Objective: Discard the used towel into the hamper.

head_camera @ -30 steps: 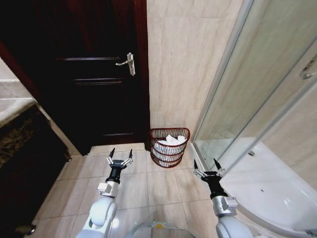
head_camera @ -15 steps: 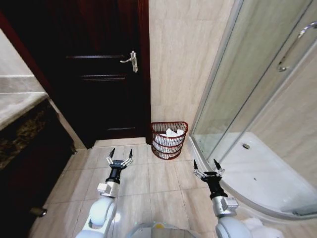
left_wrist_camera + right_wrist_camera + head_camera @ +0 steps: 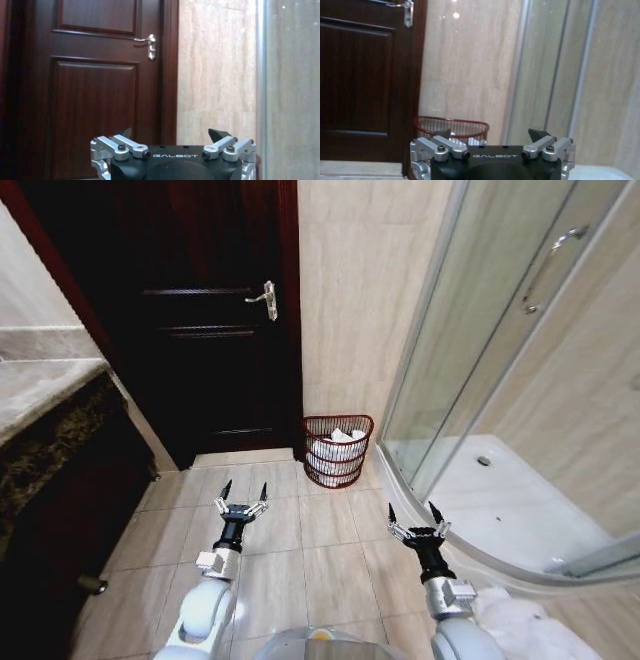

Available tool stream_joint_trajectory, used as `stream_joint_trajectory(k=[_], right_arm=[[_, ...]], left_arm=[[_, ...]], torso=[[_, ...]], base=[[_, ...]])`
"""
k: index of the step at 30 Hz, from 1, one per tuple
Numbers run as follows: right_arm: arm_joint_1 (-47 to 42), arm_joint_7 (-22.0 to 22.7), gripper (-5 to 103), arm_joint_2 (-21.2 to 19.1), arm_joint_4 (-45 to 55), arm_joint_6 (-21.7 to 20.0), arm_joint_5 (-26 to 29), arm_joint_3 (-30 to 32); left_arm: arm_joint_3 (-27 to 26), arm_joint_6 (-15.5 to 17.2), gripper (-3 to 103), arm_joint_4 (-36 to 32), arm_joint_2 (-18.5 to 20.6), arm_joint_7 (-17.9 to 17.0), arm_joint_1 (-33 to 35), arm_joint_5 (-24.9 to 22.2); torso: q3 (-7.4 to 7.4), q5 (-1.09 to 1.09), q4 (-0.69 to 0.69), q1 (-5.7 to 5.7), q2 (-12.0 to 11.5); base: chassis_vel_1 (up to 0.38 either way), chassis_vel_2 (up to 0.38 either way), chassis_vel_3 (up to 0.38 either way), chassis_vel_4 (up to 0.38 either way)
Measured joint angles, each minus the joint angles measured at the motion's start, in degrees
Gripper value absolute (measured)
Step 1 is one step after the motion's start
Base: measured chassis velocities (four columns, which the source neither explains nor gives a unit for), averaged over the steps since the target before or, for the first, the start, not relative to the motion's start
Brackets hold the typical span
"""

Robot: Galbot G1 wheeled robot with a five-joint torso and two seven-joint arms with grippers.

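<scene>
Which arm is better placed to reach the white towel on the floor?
Probably the right. The white towel lies beside the right arm, near the shower base; the right gripper is open and empty. The left gripper is farther away.

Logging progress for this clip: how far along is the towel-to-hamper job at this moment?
Done: the hamper by the wall already holds white cloth. In hand: nothing; the left pincer and right pincer are both open and empty, held over the floor tiles short of the hamper. Left: white cloth lies low by the right arm, not picked up.

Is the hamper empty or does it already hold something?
Not empty: white cloth shows inside the hamper, visible through its openwork ribs and above them.
</scene>
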Motion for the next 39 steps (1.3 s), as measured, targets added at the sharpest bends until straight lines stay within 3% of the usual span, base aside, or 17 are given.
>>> stream_joint_trajectory(k=[9, 10, 11, 15, 26, 39], right_arm=[[-0.40, 2.31, 100, 0.95, -1.22, 1.18, -0.14, 0.14], [-0.67, 3.00, 100, 0.97, -1.28, 1.31, -0.18, 0.23], [-1.53, 6.67, 100, 0.76, -1.65, 1.19, -1.22, 0.61], [-1.87, 7.91, 100, 2.11, -1.96, 0.57, -2.42, 1.24], [-4.92, 7.66, 100, 4.72, -1.41, 0.76, 0.43, 4.77], [-6.46, 2.22, 100, 4.79, -0.86, 1.44, 2.89, 8.43]], left_arm=[[0.33, -0.08, 100, 0.81, 0.11, 0.00, -0.35, 0.21], [0.35, -0.15, 100, 0.88, 0.12, 0.00, -0.38, 0.22], [0.27, -0.44, 100, 1.05, 0.11, 0.00, -0.29, 0.32], [-0.30, -1.10, 100, 1.11, -0.25, -0.05, 0.52, 0.68], [-0.45, -2.18, 100, 1.74, -0.46, -0.16, 0.12, 1.04], [-0.26, -2.65, 100, 1.64, -1.61, -0.25, 0.16, 1.39]], torso=[[0.02, -0.01, 0.00, 0.04, -0.01], [0.02, 0.00, 0.00, 0.04, -0.01], [0.02, -0.01, 0.00, 0.04, -0.01], [0.01, 0.00, 0.00, 0.02, -0.01], [0.01, -0.01, -0.02, 0.02, -0.01], [0.01, 0.00, 0.00, 0.02, -0.01]], base=[[-0.109, -0.051, -0.031, -0.106], [-0.121, -0.074, -0.083, -0.127], [-0.087, -0.132, -0.152, -0.121], [-0.109, -0.131, -0.146, -0.122], [-0.125, -0.113, -0.120, -0.108], [-0.032, -0.020, -0.010, -0.013]])
